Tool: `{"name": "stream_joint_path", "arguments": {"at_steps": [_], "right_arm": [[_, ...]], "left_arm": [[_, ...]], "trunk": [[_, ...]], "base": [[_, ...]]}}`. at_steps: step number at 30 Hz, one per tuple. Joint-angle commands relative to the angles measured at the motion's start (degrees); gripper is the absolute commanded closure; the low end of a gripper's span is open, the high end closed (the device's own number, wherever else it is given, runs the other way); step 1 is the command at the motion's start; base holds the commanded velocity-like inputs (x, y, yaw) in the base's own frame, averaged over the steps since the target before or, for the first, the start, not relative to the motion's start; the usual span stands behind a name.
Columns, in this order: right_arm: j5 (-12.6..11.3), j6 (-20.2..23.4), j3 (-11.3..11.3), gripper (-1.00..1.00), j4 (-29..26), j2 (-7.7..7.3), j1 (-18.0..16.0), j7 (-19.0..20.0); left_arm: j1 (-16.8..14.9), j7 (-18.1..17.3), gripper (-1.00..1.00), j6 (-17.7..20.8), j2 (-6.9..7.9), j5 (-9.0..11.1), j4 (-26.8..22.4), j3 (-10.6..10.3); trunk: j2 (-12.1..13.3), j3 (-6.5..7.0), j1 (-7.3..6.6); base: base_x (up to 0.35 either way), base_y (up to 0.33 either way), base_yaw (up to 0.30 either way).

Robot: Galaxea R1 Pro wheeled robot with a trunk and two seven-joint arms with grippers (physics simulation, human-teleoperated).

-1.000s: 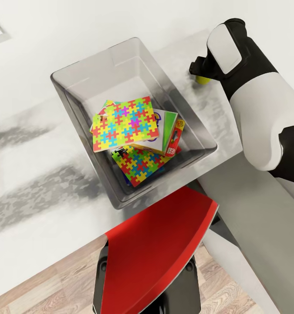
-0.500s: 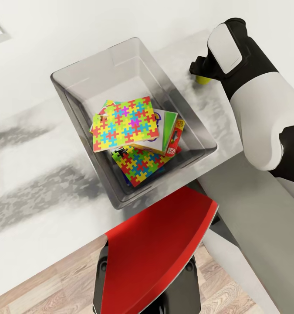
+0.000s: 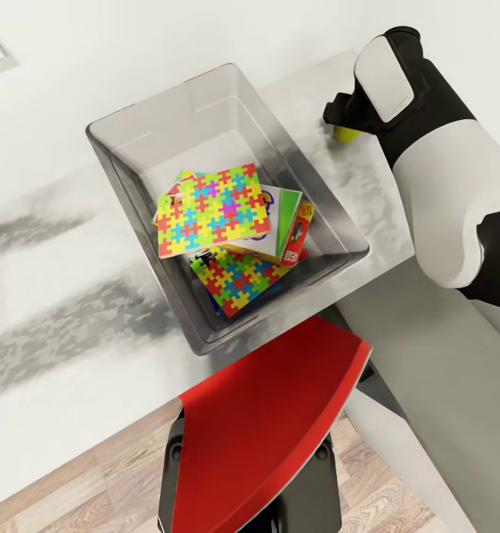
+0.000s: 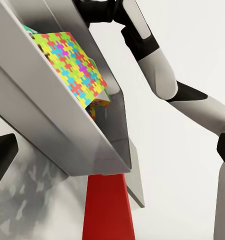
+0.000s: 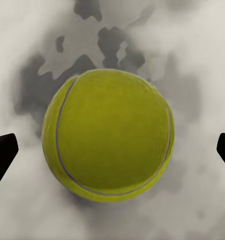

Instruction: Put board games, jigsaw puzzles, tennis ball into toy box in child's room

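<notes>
Yellow-green tennis ball (image 5: 108,135) sits on the table (image 3: 50,355) between the right gripper's (image 5: 112,150) wide-apart fingers, ready for grabbing.

Head camera looked steeply down over the table (image 3: 50,370), toy box (image 3: 124,141) mid-frame, right arm at its right edge. Left wrist camera sat low beside the toy box (image 4: 52,125), looking along its wall toward the right arm; both shared box and arm. Right wrist camera faced straight down, very close above the tennis ball (image 5: 108,135).
</notes>
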Motion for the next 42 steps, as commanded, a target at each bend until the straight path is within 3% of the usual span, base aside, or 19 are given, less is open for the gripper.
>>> {"name": "stream_joint_path", "arguments": {"at_steps": [1, 8, 9, 42], "right_arm": [[-0.62, 0.14, 0.40, -1.00, -0.03, -0.08, -0.05, -0.51], [-0.60, 0.18, 0.37, -1.00, -0.03, -0.07, -0.06, -0.57], [-0.62, 0.18, 0.37, 1.00, -0.03, -0.05, -0.06, -0.57], [-0.68, 0.10, 0.46, 1.00, 0.10, -0.12, -0.67, -0.51]], "left_arm": [[-0.03, -0.22, -1.00, 0.61, 0.03, -0.01, 0.01, -0.02], [-0.03, -0.22, -1.00, 0.61, 0.03, -0.01, 0.01, -0.01], [-0.03, -0.22, -1.00, 0.61, 0.03, -0.01, 0.00, -0.01], [-0.03, -0.22, -1.00, 0.61, -0.06, -0.01, 0.01, -0.07]], "trunk": [[-0.09, -0.06, 0.03], [-0.09, -0.06, 0.03], [-0.09, -0.06, 0.03], [-0.09, -0.06, 0.03]], "base": [[0.000, 0.000, 0.000], [0.000, 0.000, 0.000], [0.000, 0.000, 0.000], [0.000, 0.000, 0.000]]}}
